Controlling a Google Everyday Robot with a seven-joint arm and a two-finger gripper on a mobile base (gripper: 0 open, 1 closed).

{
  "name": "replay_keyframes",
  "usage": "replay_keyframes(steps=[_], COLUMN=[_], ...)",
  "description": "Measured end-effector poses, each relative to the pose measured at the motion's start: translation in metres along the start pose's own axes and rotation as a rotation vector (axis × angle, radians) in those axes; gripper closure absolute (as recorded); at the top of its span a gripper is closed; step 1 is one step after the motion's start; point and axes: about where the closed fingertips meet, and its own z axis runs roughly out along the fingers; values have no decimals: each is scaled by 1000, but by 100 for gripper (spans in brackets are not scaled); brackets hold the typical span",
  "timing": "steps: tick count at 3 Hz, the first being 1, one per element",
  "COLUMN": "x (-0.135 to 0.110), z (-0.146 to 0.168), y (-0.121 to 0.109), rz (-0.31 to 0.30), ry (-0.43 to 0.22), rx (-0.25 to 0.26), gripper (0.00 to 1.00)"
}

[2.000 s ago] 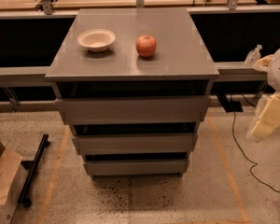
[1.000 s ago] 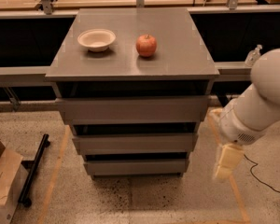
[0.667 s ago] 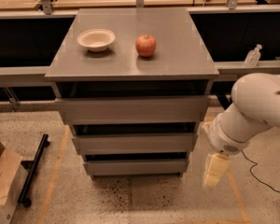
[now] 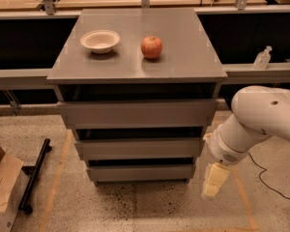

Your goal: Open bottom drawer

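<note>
**Tool drops to drawer level; bottom drawer still shut**

At far left a creased brown cardboard box (image 4: 1, 190) sits on the speckled floor, with a black bar (image 4: 35, 177) lying just beside it. On the smooth, matt grey worktop (image 4: 183, 37) stand a shallow cream bowl (image 4: 100, 40) and, to its right and well apart from it, a round, glossy red apple (image 4: 152, 46); neither has shifted. Below, the grey cabinet (image 4: 137, 112) steps inward tier by tier, each front flat and handle-less with a dark gap above it. The bottom drawer (image 4: 141, 172) is the lowest tier and looks the narrowest. It sits flush and closed, as it did before.

The change is on the right. The white, rounded arm (image 4: 261, 117) has swung in from the frame's edge and lowered over the last two seconds. Its cream, blocky tool (image 4: 214, 181) now hangs pointing down, near the drawer's right end but not touching it. The tool is wide apart. I judge this to be the approach: no pull has begun, and the tool must still catch the drawer's front.
</note>
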Motion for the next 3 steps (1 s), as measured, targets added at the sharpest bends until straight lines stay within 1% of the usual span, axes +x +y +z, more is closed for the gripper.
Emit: replay_keyframes(steps=[1,2,3], x=[-13,-13,-13], z=[59,113,162], y=[-3,-15,-35], rz=[12,35,79], ry=[-66,-120,-183], rx=[-60,-76,-75], gripper=[0,0,0])
